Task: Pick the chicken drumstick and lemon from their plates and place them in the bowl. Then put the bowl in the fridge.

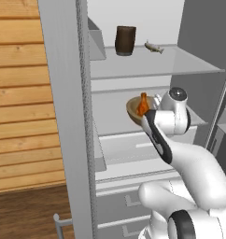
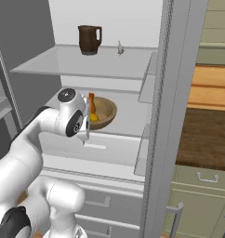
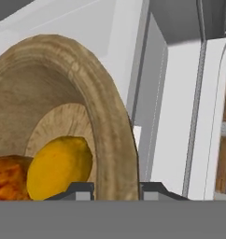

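Am pinching thick rim of bowl (image 3: pixel 110 121) with my pincer (image 3: pixel 116 190), one tip inside, one outside. Bowl sitting on fridge (image 1: pixel 63 116) middle shelf near front edge, holding lemon (image 3: pixel 59 165) and chicken drumstick (image 1: pixel 143 105).

the scene is evenly and brightly lit, with no single source to be made out. soft shading is cast under the clear shelves of the fridge (image 1: pixel 133 18), whose white interior is rendered pale and flat. a dull sheen is seen on the bowl (image 3: pixel 110 130). edges are slightly jagged; no blur or distortion is seen.
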Robot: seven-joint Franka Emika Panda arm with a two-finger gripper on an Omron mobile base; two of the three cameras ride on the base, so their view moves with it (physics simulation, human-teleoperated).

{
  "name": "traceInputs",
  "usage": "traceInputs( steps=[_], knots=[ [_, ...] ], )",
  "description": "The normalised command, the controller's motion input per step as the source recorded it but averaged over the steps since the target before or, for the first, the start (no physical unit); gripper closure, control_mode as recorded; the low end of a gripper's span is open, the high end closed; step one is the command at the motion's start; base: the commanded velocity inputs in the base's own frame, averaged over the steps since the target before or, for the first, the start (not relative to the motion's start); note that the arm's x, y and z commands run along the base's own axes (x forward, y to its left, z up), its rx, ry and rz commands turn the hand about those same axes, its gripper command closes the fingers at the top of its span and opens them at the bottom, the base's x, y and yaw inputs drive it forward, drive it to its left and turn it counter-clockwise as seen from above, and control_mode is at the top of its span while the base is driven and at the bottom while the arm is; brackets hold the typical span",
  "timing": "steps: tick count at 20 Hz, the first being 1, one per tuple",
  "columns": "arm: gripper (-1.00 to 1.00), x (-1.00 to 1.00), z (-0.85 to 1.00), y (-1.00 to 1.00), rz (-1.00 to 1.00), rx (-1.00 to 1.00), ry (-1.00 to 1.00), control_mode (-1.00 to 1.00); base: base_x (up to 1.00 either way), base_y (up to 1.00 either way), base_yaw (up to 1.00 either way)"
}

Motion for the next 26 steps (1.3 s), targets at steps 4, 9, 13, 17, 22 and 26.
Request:
traceInputs(
  steps=[4,9,13,17,22,26],
  knots=[
    [1.00,0.36,-0.07,0.00,0.00,0.00,0.00,-1.00,0.00,0.00,0.00],
    [1.00,0.32,-0.05,0.00,0.00,0.00,0.00,-1.00,0.00,0.00,0.00],
    [1.00,0.24,-0.11,0.00,0.00,0.00,0.00,-1.00,0.00,0.00,0.00],
    [-1.00,0.21,-0.07,0.00,0.00,0.00,0.00,-1.00,0.00,0.00,0.00],
    [-1.00,0.04,0.00,0.00,0.00,0.00,0.00,-1.00,0.00,0.00,0.00],
    [-1.00,-0.13,0.02,0.00,0.00,0.00,-0.04,-1.00,0.00,0.00,0.00]
  ],
)
